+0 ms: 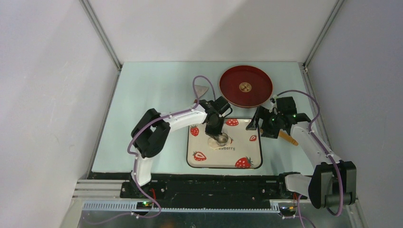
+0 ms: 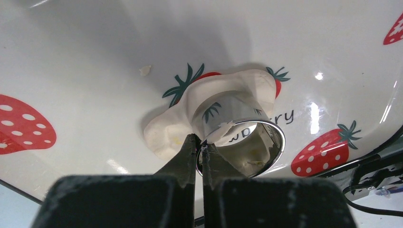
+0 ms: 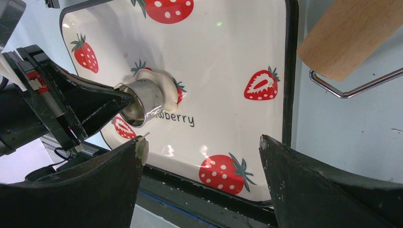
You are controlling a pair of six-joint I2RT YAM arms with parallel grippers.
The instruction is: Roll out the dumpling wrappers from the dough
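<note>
Tray (image 2: 95, 52): glossy white surface, smooth, mirroring the lamps, with printed red strawberries. Cutter ring (image 2: 237, 118): polished metal, mirror-bright, reflecting the print. Dough (image 2: 166, 135): pale cream, matt, soft-looking, with uneven edges. Left gripper (image 2: 200, 148) and right gripper (image 3: 200, 141): the 2 pairs of fingers are matt black and finely grained, plastic by the look. Handle (image 3: 347, 33): bare wood, light brown, matt. Wire loop (image 3: 351, 90): bright metal. Red plate (image 1: 245, 85): glossy, lacquer-like. Table (image 1: 152, 95): pale, matt, smooth.
</note>
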